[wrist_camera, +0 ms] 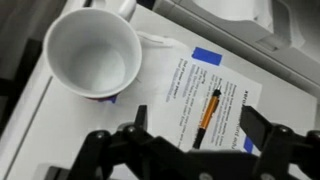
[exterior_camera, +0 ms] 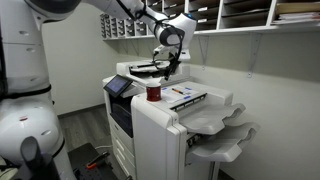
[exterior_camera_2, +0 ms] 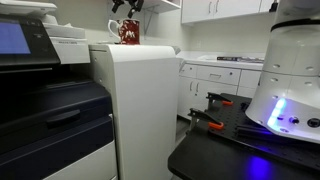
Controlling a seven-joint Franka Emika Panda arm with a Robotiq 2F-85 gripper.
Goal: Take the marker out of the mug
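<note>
In the wrist view the mug (wrist_camera: 92, 52) stands upright with a white, empty inside. The marker (wrist_camera: 208, 112), orange with dark ends, lies flat on a printed sheet (wrist_camera: 190, 85) on the printer top, to the right of the mug. My gripper (wrist_camera: 200, 128) is open and empty above the marker, with one finger on each side of it. In both exterior views the dark red mug (exterior_camera: 153, 92) (exterior_camera_2: 129, 33) sits on the printer top, and the gripper (exterior_camera: 169, 62) (exterior_camera_2: 131, 7) hovers above and beside it.
The big white printer (exterior_camera: 165, 130) (exterior_camera_2: 130, 110) has output trays (exterior_camera: 225, 125) sticking out at one side and a scanner lid (exterior_camera: 140, 70) behind the mug. Wall shelves (exterior_camera: 230, 15) hang above. The robot base (exterior_camera_2: 285, 80) stands on a dark table.
</note>
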